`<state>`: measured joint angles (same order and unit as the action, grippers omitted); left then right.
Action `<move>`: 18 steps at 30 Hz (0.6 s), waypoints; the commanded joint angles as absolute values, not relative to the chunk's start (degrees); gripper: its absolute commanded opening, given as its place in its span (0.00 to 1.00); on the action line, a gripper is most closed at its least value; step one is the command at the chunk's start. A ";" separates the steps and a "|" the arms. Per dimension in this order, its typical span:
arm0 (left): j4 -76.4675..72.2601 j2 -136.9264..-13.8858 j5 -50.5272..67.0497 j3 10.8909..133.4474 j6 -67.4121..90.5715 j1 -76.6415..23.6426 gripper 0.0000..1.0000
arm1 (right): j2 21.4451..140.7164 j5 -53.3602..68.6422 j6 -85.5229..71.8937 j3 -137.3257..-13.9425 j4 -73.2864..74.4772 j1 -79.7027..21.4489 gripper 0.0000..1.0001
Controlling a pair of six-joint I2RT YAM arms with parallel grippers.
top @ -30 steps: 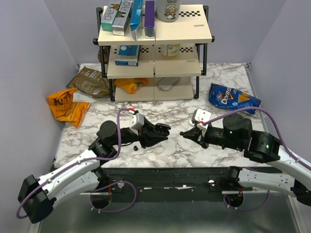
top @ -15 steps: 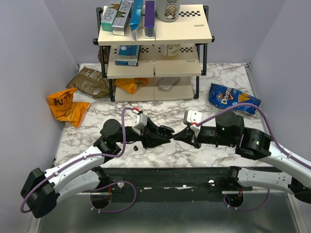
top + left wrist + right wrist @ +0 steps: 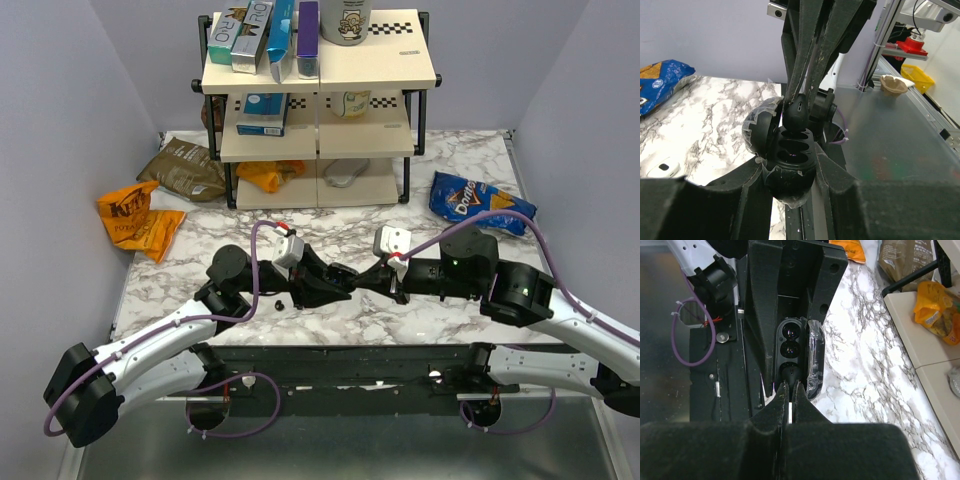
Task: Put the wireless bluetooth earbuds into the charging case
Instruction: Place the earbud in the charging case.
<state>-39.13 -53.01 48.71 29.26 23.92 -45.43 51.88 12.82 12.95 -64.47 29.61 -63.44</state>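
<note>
**Bud one at the case mouth, not yet seated**

Step in hand, as judged: first of two insertions, at the alignment stage.

Holding the charging case (image 3: 788, 155) in the left jaws, clenched across its lower shell, lid swung open to one side and recesses facing the other arm.

Pinching one earbud (image 3: 797, 111) in the right jaws, shut on it at the very tips. Poised directly over the end recess of the case. Touching the rim or just clear of it? Cannot tell from either wrist view.

Second earbud (image 3: 279, 301) lying loose on the desk (image 3: 160, 275), to the left of the case and near it. Not yet picked up.

Shelf rack (image 3: 318, 120) well beyond the case, out of the way.

Next move, as judged:
- Line the bud up with the shape of the recess before pressing, because a small twist would leave it perched on the rim.
- Ease it straight in with a short, slow push, keeping the left jaws clenched and steady as the backstop.
- Release the right jaws only once the bud sits flush.
- Then fetch the loose bud left of the case.

Risk: a small, smooth bud held at the tips only — likely to roll or pop free under side load.
</note>
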 commanded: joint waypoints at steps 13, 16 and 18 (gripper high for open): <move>-42.80 -52.74 50.36 30.41 24.52 -45.26 0.00 | 53.35 13.80 13.98 -65.83 30.50 -64.86 0.01; -42.71 -52.56 50.19 30.24 24.35 -45.26 0.00 | 53.52 12.92 13.80 -65.83 30.59 -64.95 0.06; -42.63 -52.38 50.01 30.23 24.43 -45.26 0.00 | 53.61 12.13 13.45 -65.83 30.59 -64.95 0.13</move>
